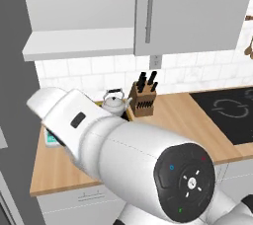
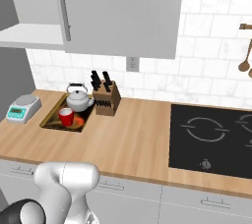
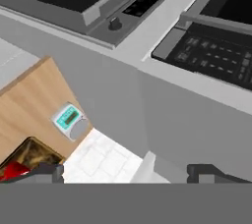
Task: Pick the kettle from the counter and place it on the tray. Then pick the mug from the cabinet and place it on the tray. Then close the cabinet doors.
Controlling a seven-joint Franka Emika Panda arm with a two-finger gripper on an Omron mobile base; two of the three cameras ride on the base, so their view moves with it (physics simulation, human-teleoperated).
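Kettle and red mug stand together on the dark tray at the left end of the wooden counter, the mug just in front of the kettle. A knife block stands just beside the tray on its right, a white-and-teal kitchen scale near its left, and the black stovetop lies well apart to the right. Above, one cabinet door hangs shut over the pale cabinet, whose white shelf base shows bare. The gripper has its fingers spread wide, holding nothing.
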